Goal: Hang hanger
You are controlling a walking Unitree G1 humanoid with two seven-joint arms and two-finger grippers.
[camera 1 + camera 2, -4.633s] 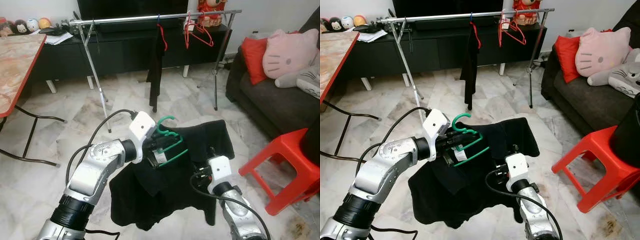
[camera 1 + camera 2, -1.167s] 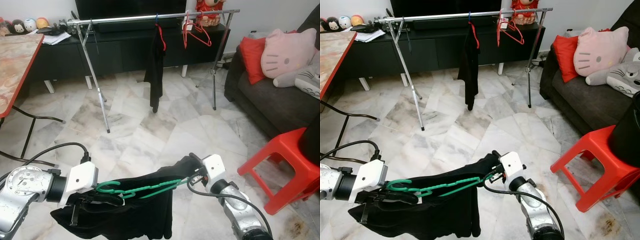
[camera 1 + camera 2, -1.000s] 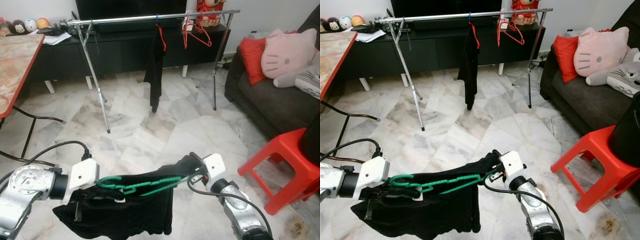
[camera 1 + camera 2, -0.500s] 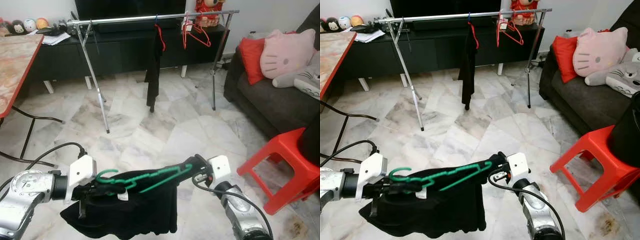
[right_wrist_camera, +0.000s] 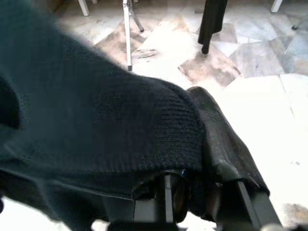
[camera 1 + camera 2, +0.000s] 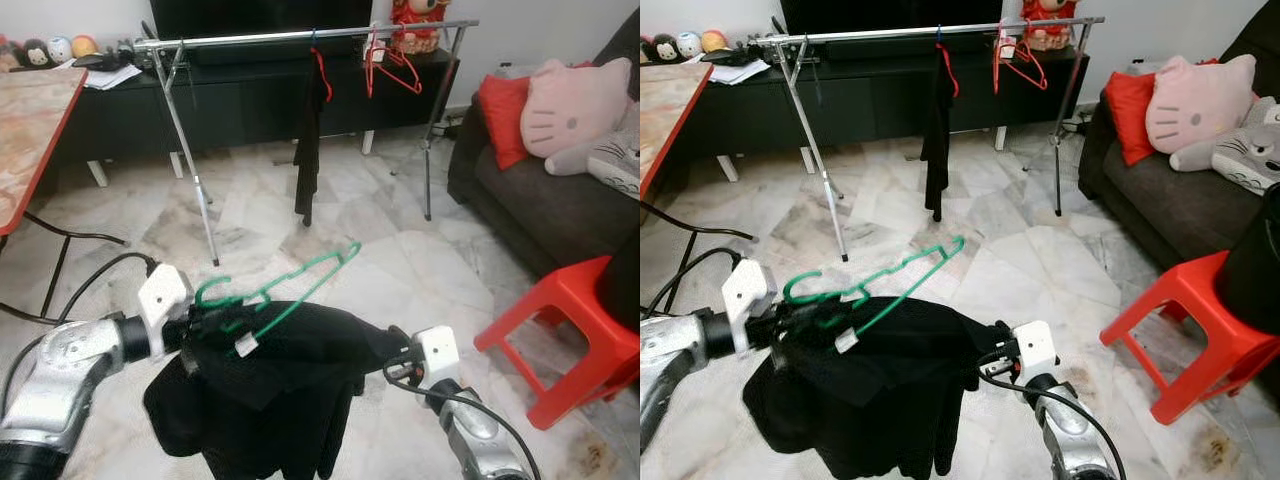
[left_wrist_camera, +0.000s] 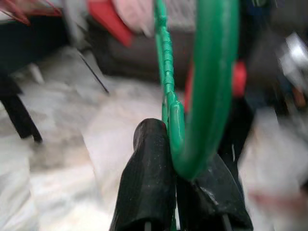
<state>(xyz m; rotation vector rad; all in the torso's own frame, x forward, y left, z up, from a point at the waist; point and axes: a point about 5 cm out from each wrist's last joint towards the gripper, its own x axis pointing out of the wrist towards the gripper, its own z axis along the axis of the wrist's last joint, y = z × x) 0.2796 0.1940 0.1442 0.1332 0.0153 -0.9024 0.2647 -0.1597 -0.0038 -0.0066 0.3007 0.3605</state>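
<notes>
Green hanger and black garment held up between both arms.
My left wrist view shows left gripper clamped on the hook; right gripper pinches the knit, forearm low.

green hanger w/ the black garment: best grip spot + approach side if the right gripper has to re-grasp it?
Probably the bare far shoulder tip of the green hanger. It sticks up and out of the black garment, uncovered, so fingers could close across the thin bar from the robot's right side, from below. The hook end is already pinched by the left gripper, and the right gripper is shut on cloth.
</notes>
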